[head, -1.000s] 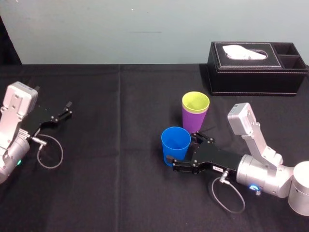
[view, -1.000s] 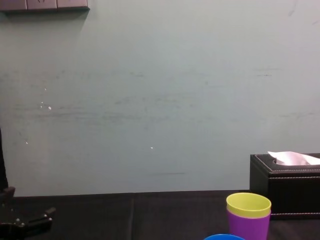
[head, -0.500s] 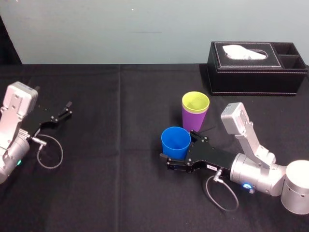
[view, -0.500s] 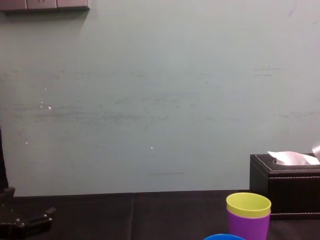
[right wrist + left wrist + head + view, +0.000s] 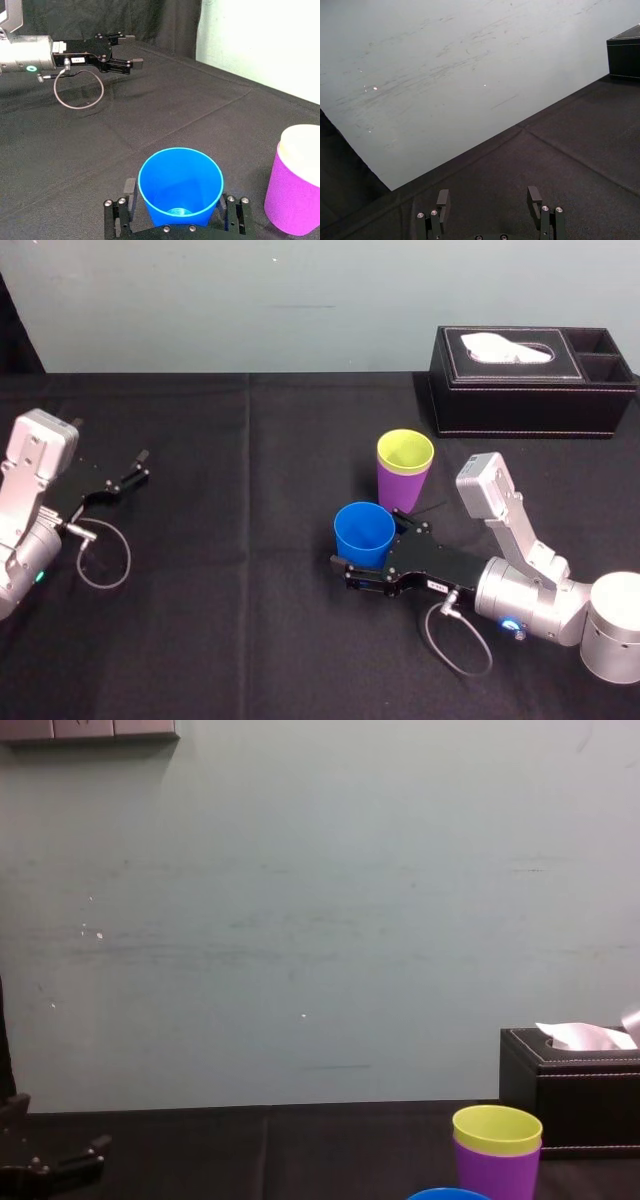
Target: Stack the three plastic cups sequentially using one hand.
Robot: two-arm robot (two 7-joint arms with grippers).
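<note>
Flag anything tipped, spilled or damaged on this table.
Nothing stands out. The blue cup stands upright between the open jaws of the right hand; the yellow-green cup sits squarely nested in the purple cup. The left hand lies parked, open, at the left.

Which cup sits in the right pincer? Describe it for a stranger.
From the black tissue box at far right, come nearer, past the purple cup holding a yellow-green cup. Next stands the blue cup, inside the open right pincer; the left pincer idles far left. It alone is unstacked.

A scuffed pale wall rises behind the black-clothed table.
</note>
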